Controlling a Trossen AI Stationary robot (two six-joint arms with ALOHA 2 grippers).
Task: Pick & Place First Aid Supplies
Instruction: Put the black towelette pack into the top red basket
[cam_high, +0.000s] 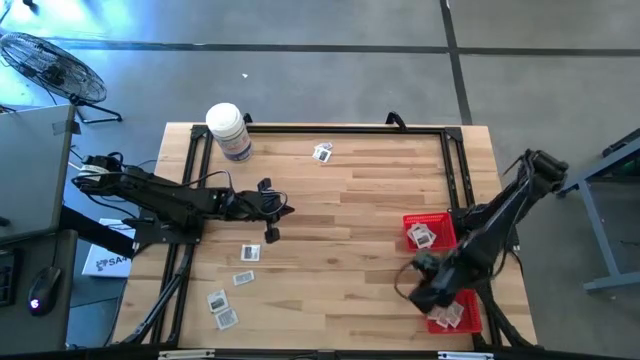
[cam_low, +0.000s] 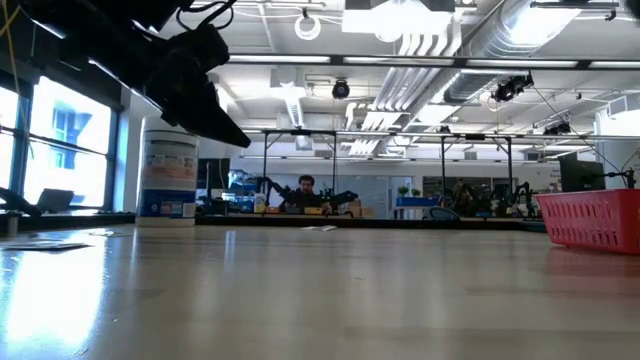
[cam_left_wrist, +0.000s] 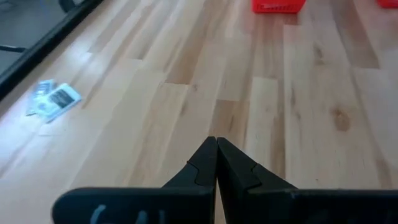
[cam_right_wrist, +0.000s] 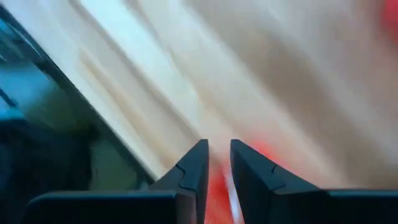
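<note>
The right gripper (cam_high: 418, 290) is seen slightly parted and empty near the table's (cam_high: 340, 250) front right corner, half hiding a red basket (cam_high: 455, 312) of packets (cam_high: 447, 316). The left gripper (cam_left_wrist: 216, 144) is closed on nothing. Loose packets (cam_high: 228, 300) lie toward the front left corner.

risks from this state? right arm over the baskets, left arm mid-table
1. The right gripper hangs open by the near red basket with nothing between its fingers; swinging away, the arm could snag the basket rim.
2. The left gripper is shut and empty over bare wood; it must open before reaching the loose packets, which lie close together, so a double pick is possible.
</note>
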